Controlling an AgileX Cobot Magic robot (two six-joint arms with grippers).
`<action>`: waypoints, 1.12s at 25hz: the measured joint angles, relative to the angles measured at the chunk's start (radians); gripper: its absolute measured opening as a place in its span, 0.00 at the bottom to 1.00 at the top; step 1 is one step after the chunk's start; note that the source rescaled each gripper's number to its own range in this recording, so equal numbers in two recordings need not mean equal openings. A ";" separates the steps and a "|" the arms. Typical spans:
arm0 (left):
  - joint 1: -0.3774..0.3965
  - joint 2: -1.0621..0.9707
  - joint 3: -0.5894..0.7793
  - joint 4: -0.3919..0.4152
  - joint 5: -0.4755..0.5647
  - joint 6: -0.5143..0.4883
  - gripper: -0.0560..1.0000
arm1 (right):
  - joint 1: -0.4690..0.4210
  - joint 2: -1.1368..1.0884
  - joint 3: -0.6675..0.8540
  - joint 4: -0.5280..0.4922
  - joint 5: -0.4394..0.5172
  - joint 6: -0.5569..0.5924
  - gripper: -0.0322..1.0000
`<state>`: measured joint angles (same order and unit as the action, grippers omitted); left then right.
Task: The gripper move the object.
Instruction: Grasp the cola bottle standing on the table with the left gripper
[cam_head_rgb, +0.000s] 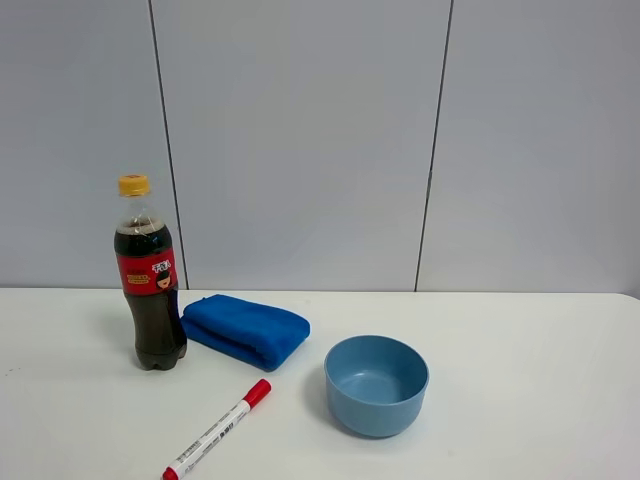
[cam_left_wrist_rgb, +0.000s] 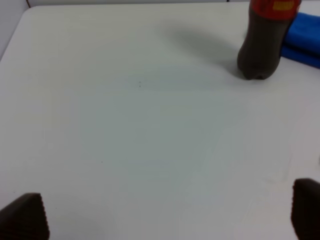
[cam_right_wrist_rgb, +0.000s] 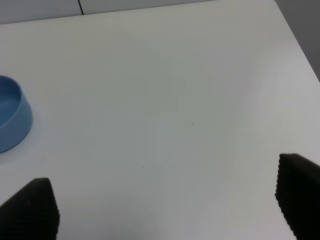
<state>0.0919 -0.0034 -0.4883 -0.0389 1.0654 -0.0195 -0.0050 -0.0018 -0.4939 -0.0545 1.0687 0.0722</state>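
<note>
1. The bottle (cam_head_rgb: 150, 290) is standing upright at the left of the table (cam_head_rgb: 530, 350).
2. The folded cloth (cam_head_rgb: 245, 329) is lying just beside its right.
3. The bowl (cam_head_rgb: 376, 385) is sitting farther right and nearer the front.
4. The marker (cam_head_rgb: 217, 430) is lying before the cloth, left of the bowl.

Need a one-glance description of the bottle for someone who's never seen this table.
On the white table, look to the left end, just left of the folded blue cloth. The bottle stands upright there: dark cola, red label, yellow cap, the tallest thing present.
</note>
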 joint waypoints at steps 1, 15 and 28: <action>0.000 0.000 0.000 0.000 0.000 0.000 1.00 | 0.000 0.000 0.000 0.000 0.000 0.000 1.00; 0.000 0.000 0.000 0.000 0.000 0.000 1.00 | 0.000 0.000 0.000 0.000 0.000 0.000 1.00; 0.000 0.000 -0.034 -0.031 -0.068 0.000 1.00 | 0.000 0.000 0.000 0.000 0.000 0.000 1.00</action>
<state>0.0919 -0.0034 -0.5218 -0.0698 0.9971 -0.0195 -0.0050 -0.0018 -0.4939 -0.0545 1.0687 0.0722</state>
